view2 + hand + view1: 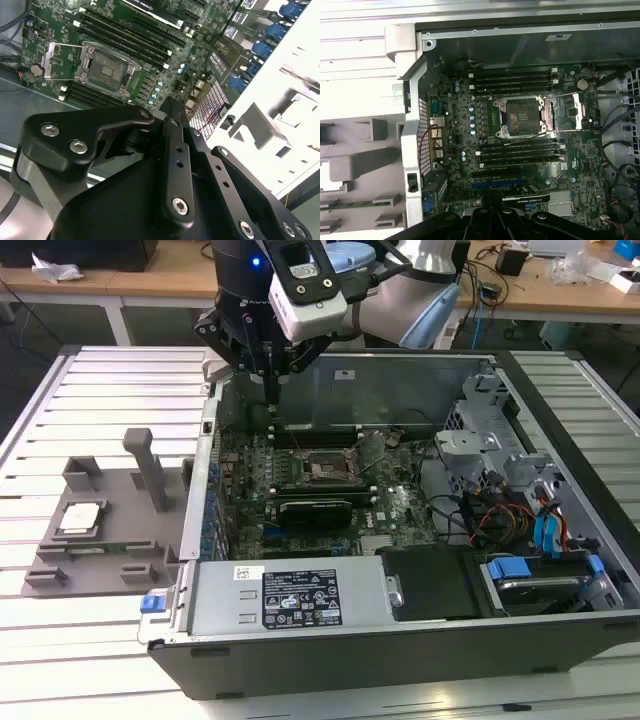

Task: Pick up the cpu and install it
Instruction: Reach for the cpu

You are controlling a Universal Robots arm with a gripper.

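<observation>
A white slatted table [110, 390] carried 2 things directly on its ribs: an open computer case [400, 650] lying on its side toward the exterior view's right, and just beside it, toward that view's left, a grey holder fixture [120, 495]

A long wooden desk [150, 275] stands at the back with small clutter on it. Under it looks dark, maybe floor. The near table [110, 390] has white slats.

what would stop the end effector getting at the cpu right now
Probably nothing, so likely yes. The cpu lies uncovered on the grey fixture, with a post beside it, not over it. The end effector hangs over the case.
</observation>
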